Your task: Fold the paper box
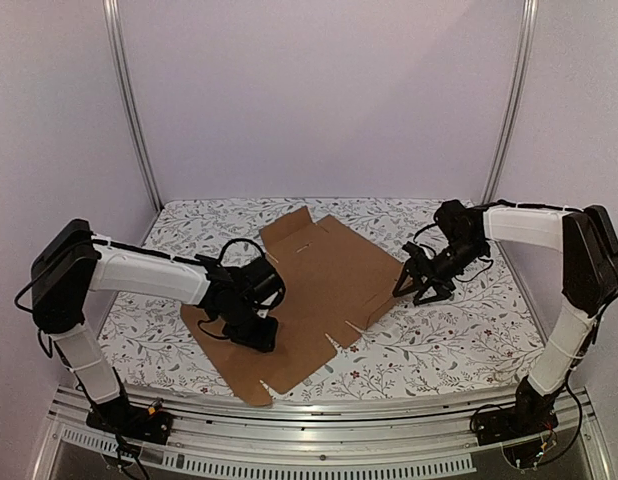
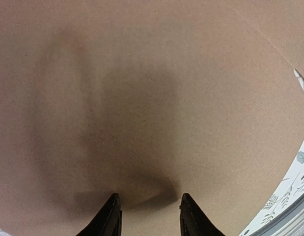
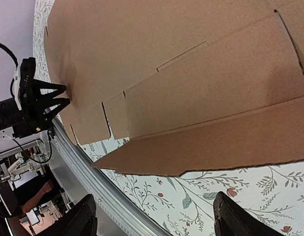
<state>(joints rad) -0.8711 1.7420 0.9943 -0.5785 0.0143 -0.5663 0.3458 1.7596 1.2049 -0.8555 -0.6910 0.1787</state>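
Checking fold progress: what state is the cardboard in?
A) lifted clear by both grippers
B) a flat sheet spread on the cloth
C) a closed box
B: the paper box lies as a flat die-cut sheet on the floral cloth, flaps and slits spread out.

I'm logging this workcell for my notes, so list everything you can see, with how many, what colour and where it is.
paper box: one, brown cardboard, lying unfolded in the middle of the table
tablecloth: one, white with a floral print, under the box
rail: one, silver, along the near edge
frame posts: two, silver, at the back corners
left arm: one, white and black, reaching over the box's left part
left gripper: one, black, open, fingertips down on the cardboard
right arm: one, white and black, on the right side
right gripper: one, black, open, holding nothing, beside the box's right edge
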